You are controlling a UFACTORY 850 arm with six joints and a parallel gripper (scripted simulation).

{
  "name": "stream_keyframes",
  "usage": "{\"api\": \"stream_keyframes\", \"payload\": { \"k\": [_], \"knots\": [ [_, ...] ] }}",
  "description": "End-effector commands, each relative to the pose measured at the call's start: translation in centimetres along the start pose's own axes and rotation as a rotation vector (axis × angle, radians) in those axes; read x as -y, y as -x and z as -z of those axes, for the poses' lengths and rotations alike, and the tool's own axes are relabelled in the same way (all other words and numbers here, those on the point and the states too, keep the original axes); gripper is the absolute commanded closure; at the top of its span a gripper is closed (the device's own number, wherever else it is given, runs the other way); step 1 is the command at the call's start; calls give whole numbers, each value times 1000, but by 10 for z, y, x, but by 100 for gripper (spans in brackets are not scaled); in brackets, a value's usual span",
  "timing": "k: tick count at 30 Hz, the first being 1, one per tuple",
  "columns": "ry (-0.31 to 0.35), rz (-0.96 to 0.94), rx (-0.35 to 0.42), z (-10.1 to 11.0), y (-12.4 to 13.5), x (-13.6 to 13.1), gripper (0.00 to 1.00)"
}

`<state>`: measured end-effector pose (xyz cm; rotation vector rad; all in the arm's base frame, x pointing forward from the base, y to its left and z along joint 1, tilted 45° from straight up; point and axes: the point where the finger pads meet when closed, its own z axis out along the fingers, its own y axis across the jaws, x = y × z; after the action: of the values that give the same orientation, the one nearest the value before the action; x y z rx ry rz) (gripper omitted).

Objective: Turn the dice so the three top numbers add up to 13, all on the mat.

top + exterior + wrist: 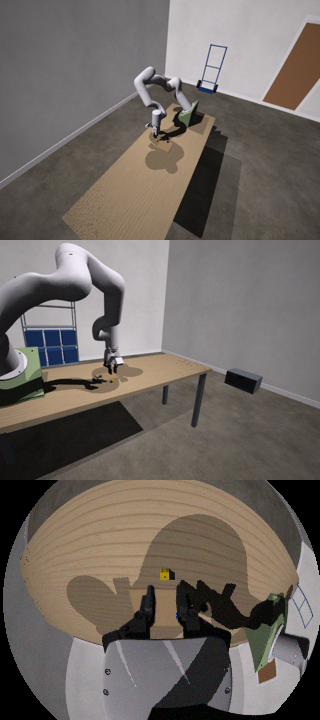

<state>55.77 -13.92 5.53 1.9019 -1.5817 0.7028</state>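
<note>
A yellow die (156, 140) (112, 381) (165, 574) lies on the table just outside the mat's edge. Its dark pips are too small to read surely. A blue die (167, 141) (100, 376) (177, 616) is on the brown mat (164, 147) (109, 376) (165, 597), partly hidden by a finger in the wrist view; its number cannot be read. I cannot make out a third die. My gripper (155, 136) (112, 373) (165, 593) is partly open and empty, fingers pointing down. It is above the table near the yellow die and the mat's edge.
The wooden table (129, 191) (155, 369) bears the arm's green base block (186, 119) (28, 364). Dark shadows of the arm and gripper fall across the mat and the table around it. A blue hand truck (213, 67) stands by the wall, away from the table.
</note>
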Motion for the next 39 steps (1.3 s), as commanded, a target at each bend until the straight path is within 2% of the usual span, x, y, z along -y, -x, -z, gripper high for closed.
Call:
{"api": "stream_keyframes", "payload": {
  "k": [1,28,39],
  "knots": [
    [-2,-1,0,-1,0,1,69],
    [-2,-1,0,-38,0,0,69],
    [-2,-1,0,-45,0,0,69]
  ]
}}
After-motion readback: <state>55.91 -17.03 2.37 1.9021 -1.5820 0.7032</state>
